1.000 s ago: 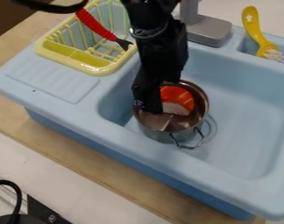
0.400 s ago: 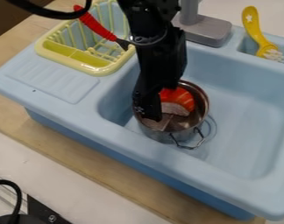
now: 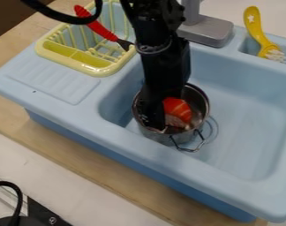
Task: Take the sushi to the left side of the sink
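Note:
The black gripper (image 3: 153,114) hangs down into the left part of a metal pot (image 3: 188,138), close against the sushi. Inside the pot lies the sushi (image 3: 177,110), with an orange-red top striped in pale lines and a whitish lower part. The gripper hides its left side. The pot stands in the left half of the light blue sink (image 3: 246,106), its wire handle toward the front.
A yellow dish rack (image 3: 72,54) with a red-handled utensil (image 3: 97,25) stands at the upper left, beside the ridged drainboard (image 3: 51,79). Behind the basin are a grey faucet (image 3: 207,31) and a yellow brush (image 3: 257,31).
The gripper has gone lower into the pot. The sushi has shifted slightly toward the pot's front and its tilt has changed. The black cable at the top has moved too.

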`<state>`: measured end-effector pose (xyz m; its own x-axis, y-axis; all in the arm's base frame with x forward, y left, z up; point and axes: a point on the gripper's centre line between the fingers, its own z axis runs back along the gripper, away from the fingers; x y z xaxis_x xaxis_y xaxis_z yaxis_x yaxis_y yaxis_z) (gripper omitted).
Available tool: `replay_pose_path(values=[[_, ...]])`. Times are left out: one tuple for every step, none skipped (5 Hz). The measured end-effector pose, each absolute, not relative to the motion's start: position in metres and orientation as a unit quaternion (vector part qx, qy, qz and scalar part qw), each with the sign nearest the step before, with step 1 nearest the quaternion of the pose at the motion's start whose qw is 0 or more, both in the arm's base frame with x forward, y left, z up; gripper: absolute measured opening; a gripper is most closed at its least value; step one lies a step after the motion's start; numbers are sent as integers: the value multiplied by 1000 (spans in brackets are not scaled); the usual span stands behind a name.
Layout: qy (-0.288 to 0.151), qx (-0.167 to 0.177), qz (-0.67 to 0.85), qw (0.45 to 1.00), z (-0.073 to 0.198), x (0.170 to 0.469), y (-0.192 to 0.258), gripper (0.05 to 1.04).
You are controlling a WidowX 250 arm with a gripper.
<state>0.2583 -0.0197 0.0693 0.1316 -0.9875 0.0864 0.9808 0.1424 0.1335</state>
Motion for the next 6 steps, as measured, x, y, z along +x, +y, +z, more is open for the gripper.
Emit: replay_pose_path(values=[[-74,30,-650,755,72,259,-19,995],[-68,22,-656,751,71,258,-22,954],[-59,-3,-675,735,66,260,-24,692],[-61,-11,-671,739,67,260,-22,542],[-54,-17,-674,737,67,257,-22,542],[-60,-14,-671,739,83,252,-23,542]])
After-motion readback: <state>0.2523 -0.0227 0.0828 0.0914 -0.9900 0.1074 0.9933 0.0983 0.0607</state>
